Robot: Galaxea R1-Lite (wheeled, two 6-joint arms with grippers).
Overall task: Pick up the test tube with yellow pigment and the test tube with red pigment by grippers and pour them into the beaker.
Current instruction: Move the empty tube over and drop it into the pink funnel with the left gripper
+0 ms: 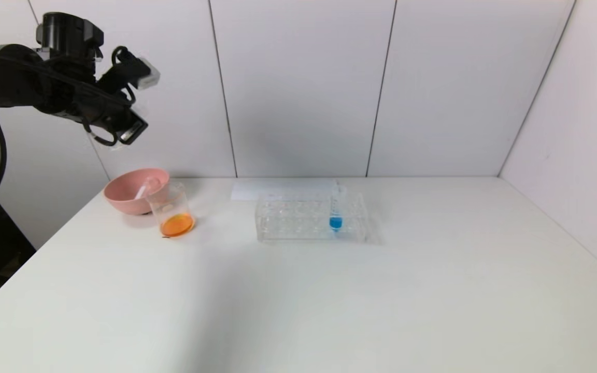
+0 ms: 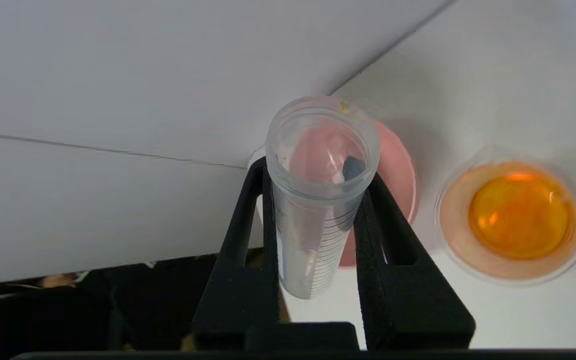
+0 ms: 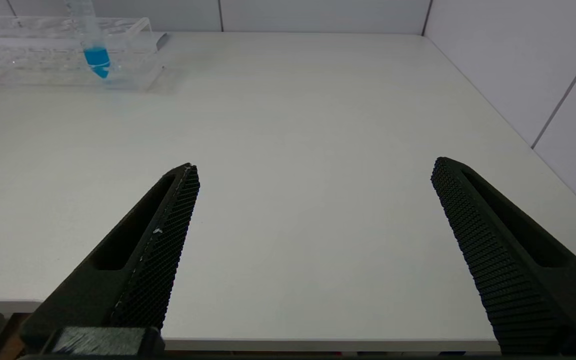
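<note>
Nearest my left wrist camera, the left gripper [image 2: 318, 215] has its two black fingers [image 2: 248, 235] pinching an empty clear test tube [image 2: 318, 200] on both sides, open mouth toward the lens. I cannot tell from the tube itself which pigment it carried. On the head view I read this gripper [image 1: 122, 124] raised high at the left, above the pink bowl [image 1: 127, 199] and well clear of the surface [image 1: 298, 300].

Below the held tube, the left wrist view shows the pink bowl [image 2: 398, 170] and, just beside it, the beaker [image 2: 513, 215] holding orange liquid. On the head view the beaker [image 1: 174, 212] stands upright, just in front of the bowl on its right side. A second clear tube [image 1: 145, 187] lies tilted inside the bowl.

Further right on the surface, the clear tube rack [image 1: 309, 217] holds one upright tube with blue liquid [image 1: 336, 207]. A white sheet [image 1: 272, 189] lies behind the rack.

The right gripper [image 3: 313, 180] hovers low at the near edge of the surface [image 3: 318, 115], fingers [image 3: 168, 240] spread wide, holding nothing. I see the rack [image 3: 58, 50] and blue tube [image 3: 95, 50] well apart from it.
</note>
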